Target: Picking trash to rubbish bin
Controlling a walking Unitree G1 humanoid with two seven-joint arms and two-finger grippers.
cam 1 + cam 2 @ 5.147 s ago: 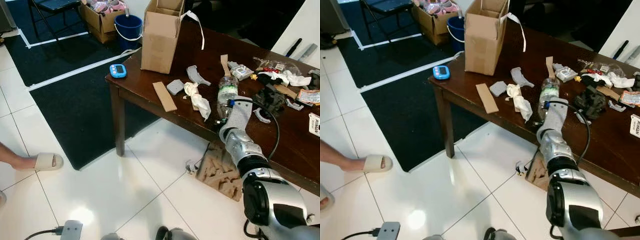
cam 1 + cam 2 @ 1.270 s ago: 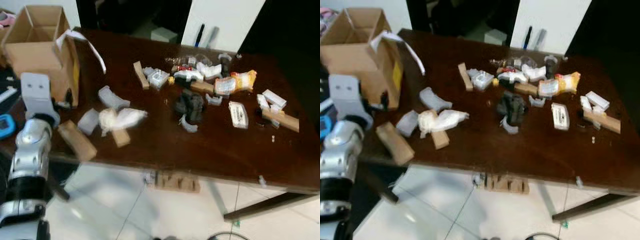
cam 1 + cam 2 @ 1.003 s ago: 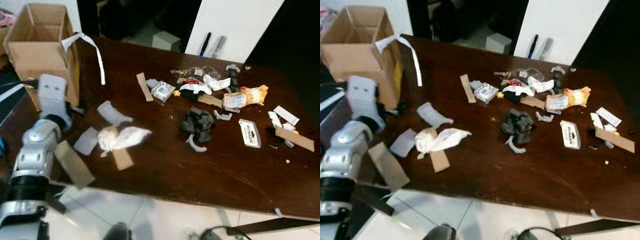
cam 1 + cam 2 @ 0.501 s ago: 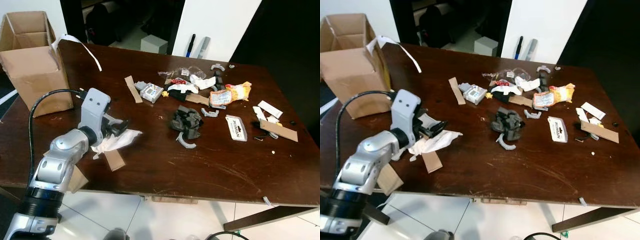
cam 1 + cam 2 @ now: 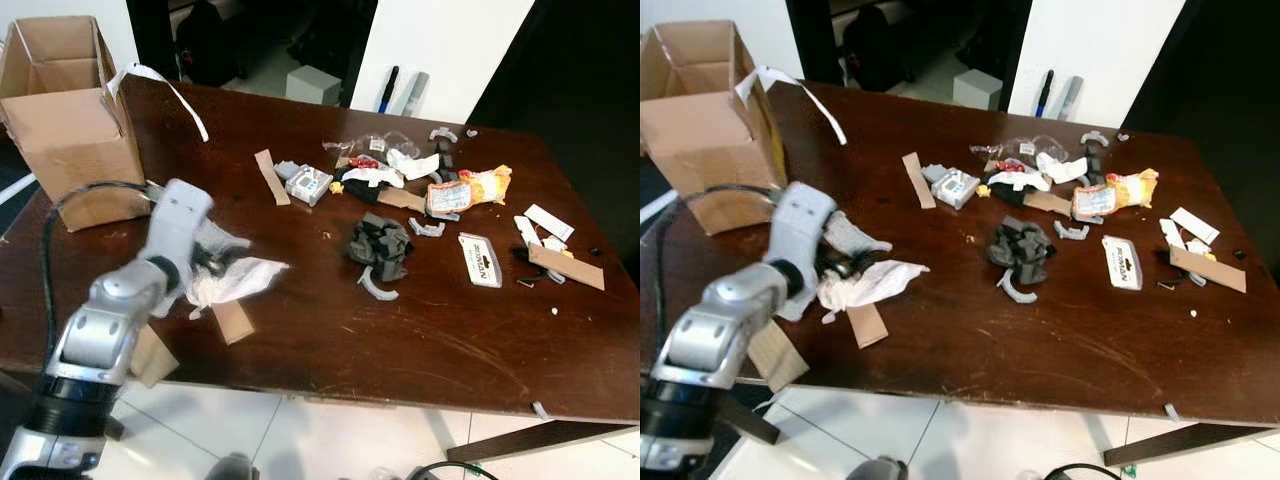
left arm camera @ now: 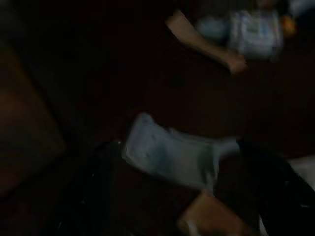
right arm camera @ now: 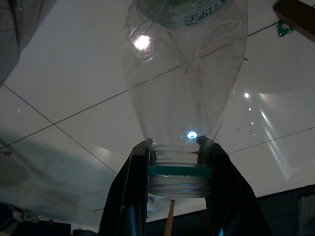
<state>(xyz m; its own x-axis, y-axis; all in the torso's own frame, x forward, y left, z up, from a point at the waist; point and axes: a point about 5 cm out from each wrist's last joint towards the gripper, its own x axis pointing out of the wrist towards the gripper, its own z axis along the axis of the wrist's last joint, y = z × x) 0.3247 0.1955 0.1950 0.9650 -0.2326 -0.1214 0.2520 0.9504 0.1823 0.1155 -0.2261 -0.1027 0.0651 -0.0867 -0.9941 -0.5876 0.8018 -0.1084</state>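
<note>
1. Since half a second ago, left arm moves left over the table's left part and looks motion-blurred; camera also shifted a bit, litter itself unchanged.
2. Right gripper (image 7: 172, 196) clenched on the neck of a clear plastic bottle (image 7: 184, 73), held over white floor tiles (image 7: 74, 98), off the table.
3. Near table edge (image 5: 400, 395): cardboard strip (image 5: 230, 320) lies close to it; another cardboard piece (image 5: 150, 355) overhangs the edge beside the arm.
4. Left gripper (image 5: 212, 258) sits at the crumpled white tissue (image 5: 240, 277); cannot tell if fingers are open or shut, blur hides them.
5. Left wrist view is dark: pale grey plastic piece (image 6: 170, 157) just ahead, dark fingers (image 6: 268, 182) at the sides.
6. Open room: bare dark wood across the near-right half of the table.
7. Mid table: dark grey clump (image 5: 380, 245) with a curved grey bit (image 5: 372, 290) just beside it.
8. Right side: white labelled packet (image 5: 482, 260), cardboard slat (image 5: 568, 266), small white scraps near the right edge.
9. Far cluster: small white box (image 5: 308, 184), cardboard strip (image 5: 268, 176), orange snack wrapper (image 5: 462, 190), clear plastic and white wrappers packed together.
10. Far left corner: open cardboard box (image 5: 62, 115) upright, white tape strip (image 5: 165, 88) hanging off it; black cable (image 5: 80, 195) loops from the arm in front of it.
</note>
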